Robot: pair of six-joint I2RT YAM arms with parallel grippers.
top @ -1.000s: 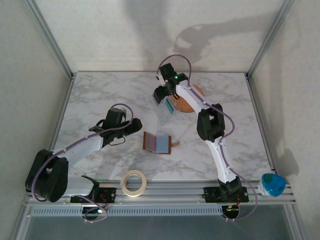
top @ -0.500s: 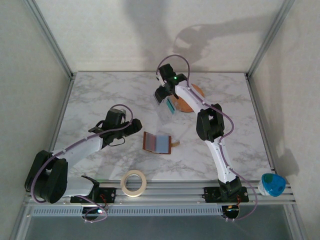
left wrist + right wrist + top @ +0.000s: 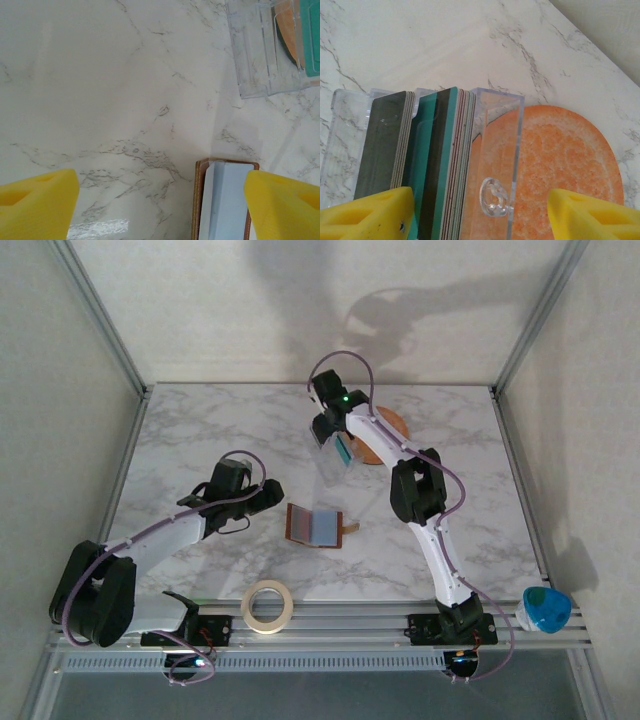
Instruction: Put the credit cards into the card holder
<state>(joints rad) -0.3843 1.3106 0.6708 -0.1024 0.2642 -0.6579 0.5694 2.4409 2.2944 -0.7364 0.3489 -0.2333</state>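
The card holder (image 3: 303,523) is a brown wallet lying open mid-table, and its inner plastic sleeves look pale blue. It also appears at the lower right of the left wrist view. My left gripper (image 3: 270,493) hovers open just left of it, its jaws (image 3: 160,207) over bare marble. Credit cards stand on edge in a clear plastic case (image 3: 497,150), as a teal stack (image 3: 440,165) and a dark grey stack (image 3: 382,145). My right gripper (image 3: 328,430) stands open, with its jaws (image 3: 480,215) straddling the teal stack and the case's end wall.
A round orange plate (image 3: 392,428) lies under and right of the clear case (image 3: 343,450). A roll of tape (image 3: 268,605) sits at the near edge. A blue-and-white object (image 3: 545,608) rests on the rail at the near right. Metal frame posts line both sides.
The right gripper's jaws have narrowed around the cards in the clear case, and the wrist has shifted slightly to the left. The left arm has not moved.
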